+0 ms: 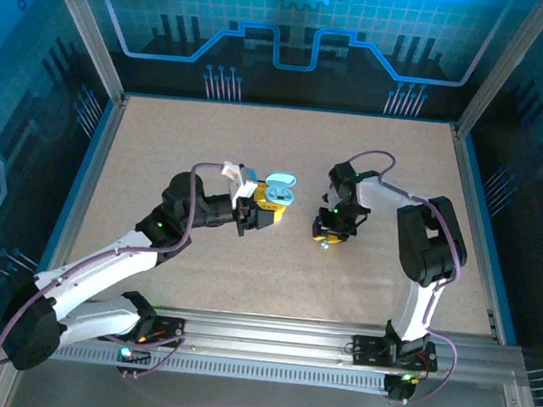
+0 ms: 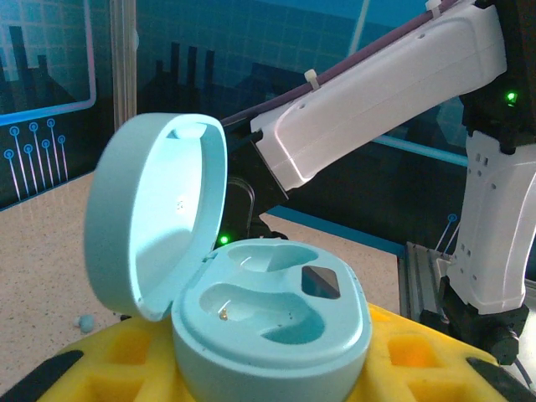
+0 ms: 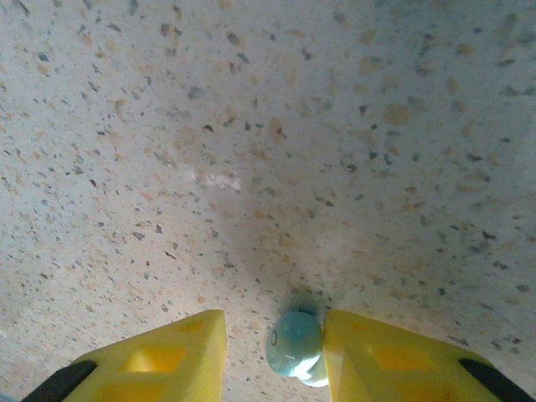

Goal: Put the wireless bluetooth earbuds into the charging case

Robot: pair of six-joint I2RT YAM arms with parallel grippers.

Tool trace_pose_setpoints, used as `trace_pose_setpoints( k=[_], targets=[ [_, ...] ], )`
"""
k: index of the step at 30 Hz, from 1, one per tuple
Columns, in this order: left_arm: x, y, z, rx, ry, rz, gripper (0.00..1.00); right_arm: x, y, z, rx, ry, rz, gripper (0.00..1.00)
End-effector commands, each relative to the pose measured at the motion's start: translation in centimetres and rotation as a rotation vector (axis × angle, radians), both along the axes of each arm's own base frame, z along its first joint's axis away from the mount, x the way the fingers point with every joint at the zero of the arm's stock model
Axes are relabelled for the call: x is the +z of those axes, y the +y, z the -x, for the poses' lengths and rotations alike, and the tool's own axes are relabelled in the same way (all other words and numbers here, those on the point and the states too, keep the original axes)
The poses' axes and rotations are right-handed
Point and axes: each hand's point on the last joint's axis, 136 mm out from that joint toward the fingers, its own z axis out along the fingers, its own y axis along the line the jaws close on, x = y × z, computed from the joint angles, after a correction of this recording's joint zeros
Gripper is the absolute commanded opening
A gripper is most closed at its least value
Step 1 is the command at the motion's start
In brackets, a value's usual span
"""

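Speckled beige bench (image 1: 246, 268) is taking up the whole floor of the cell, w/ blue-lit walls standing round it. L arm (image 1: 102, 264) is reaching from the near-left corner toward the middle. R arm (image 1: 426, 247) is standing taller at near right, folding back over w/ its wrist pointing down at the bench. Both grippers are sitting near mid-bench, apart from each other.

L gripper (image 1: 267, 206) is clenching the case (image 2: 272, 335): pale blue, rounded, sitting upright btwn the yellow fingers (image 2: 419, 356). Its lid (image 2: 155, 209) is standing open, tipped back to the left in the L wrist view, hollow inside facing the camera. Two wells (image 2: 260, 306) are showing in the top of the base, and a dark glossy patch (image 2: 318, 283) is sitting beside them.

R gripper (image 1: 327, 234) is hanging tips-down at the bench, jaws standing apart and not clamping anything. The earbud (image 3: 294, 343), pale blue and tiny, is lying on the bench btwn its fingers. It is touching the finger on the right of the R wrist view, w/ a gap showing on the other side.

In the L wrist view a small pale speck (image 2: 84, 321) is lying on the bench left of the case. Prob. the same earbud, but too small to be sure.
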Motion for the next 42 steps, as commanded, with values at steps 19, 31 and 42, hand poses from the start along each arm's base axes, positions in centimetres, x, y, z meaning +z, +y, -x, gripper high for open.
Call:
trace_pose_setpoints(
  k=[19,31,42],
  targets=[
    [0.2,-0.2,0.1,-0.005,-0.010,0.007,0.37,-0.8,-0.2,0.7,0.121,0.028,0.128,0.27],
    [0.3,0.0,0.2,-0.001,-0.013,0.008,0.37,-0.7,-0.3,1.1,0.138,0.047,0.153,0.28],
    [0.2,0.0,0.2,0.002,-0.012,0.005,0.37,-0.7,-0.3,1.7,0.151,0.067,0.163,0.24]
  ],
)
